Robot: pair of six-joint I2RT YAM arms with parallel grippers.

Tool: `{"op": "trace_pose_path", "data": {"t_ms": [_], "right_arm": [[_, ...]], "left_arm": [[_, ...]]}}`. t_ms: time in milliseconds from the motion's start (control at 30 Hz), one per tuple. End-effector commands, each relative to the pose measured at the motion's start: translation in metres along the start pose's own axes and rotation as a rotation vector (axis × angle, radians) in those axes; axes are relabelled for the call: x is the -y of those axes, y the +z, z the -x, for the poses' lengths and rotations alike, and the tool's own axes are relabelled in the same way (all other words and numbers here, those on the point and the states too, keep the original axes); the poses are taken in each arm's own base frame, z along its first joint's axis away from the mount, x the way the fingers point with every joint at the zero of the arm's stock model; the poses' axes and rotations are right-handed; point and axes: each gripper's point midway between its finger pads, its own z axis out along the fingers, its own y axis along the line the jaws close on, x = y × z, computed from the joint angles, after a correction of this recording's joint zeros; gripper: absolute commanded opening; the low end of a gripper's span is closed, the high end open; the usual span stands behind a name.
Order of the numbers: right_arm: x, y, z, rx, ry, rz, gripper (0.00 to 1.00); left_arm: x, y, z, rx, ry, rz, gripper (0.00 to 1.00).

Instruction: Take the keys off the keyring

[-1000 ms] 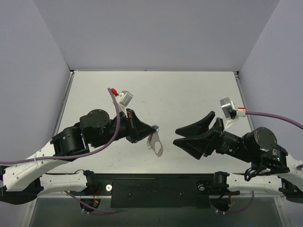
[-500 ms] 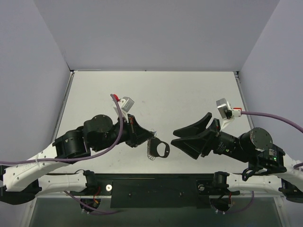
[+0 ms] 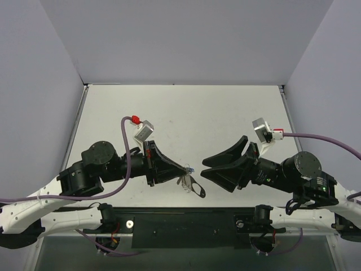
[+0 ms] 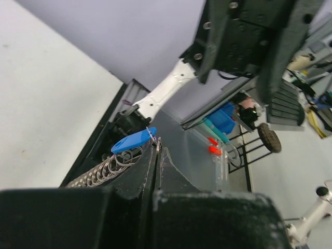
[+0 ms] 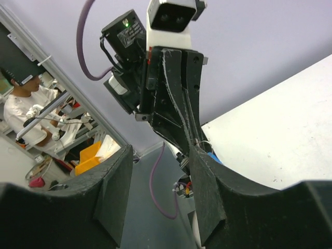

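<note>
At the tip of your left pincer (image 3: pixel 184 171), clamped on the keyring (image 3: pixel 196 189) above the counter (image 3: pixel 225 113) with the blue key (image 4: pixel 133 140) alongside, a careless tug from your gaping right pincer (image 3: pixel 204 166) opposite could wrench the whole bunch loose.

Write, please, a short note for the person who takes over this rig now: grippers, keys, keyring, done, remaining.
Left gripper: shut on the keyring, held above the table; which part the pads pinch is hidden.
Right gripper: open, empty, facing the left one, not touching.
Blue-headed key: hangs at the left fingertips, beside the chain.
Done: bunch picked up.
Left: take off both keys; silver key not made out.
</note>
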Motion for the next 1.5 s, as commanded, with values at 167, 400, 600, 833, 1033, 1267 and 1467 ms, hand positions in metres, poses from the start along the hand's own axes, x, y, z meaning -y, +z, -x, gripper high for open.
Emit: {"op": "trace_pose_path", "data": {"t_ms": [167,400,600,833,1033,1267,1467], "right_arm": [[-0.026,0.018,0.007,0.0,0.01,0.114,0.39],[-0.026,0.02,0.006,-0.002,0.01,0.118,0.36],[-0.022,0.013,0.013,0.043,0.01,0.098,0.37],[-0.04,0.01,0.016,0.038,0.02,0.191,0.35],[-0.045,0.015,0.016,0.028,0.025,0.214,0.34],[-0.046,0.019,0.013,0.017,0.026,0.22,0.21],[-0.047,0.018,0.013,0.017,0.025,0.227,0.0]], "left_arm": [[0.089,-0.01,0.037,0.069,0.065,-0.388,0.0],[0.108,-0.018,0.047,0.105,0.081,-0.484,0.0],[0.118,-0.025,0.049,0.112,0.085,-0.537,0.0],[0.121,-0.026,0.051,0.118,0.091,-0.547,0.0],[0.123,-0.024,0.051,0.113,0.094,-0.557,0.0],[0.123,-0.023,0.053,0.118,0.095,-0.555,0.0],[0.121,-0.021,0.053,0.121,0.093,-0.545,0.0]]}}
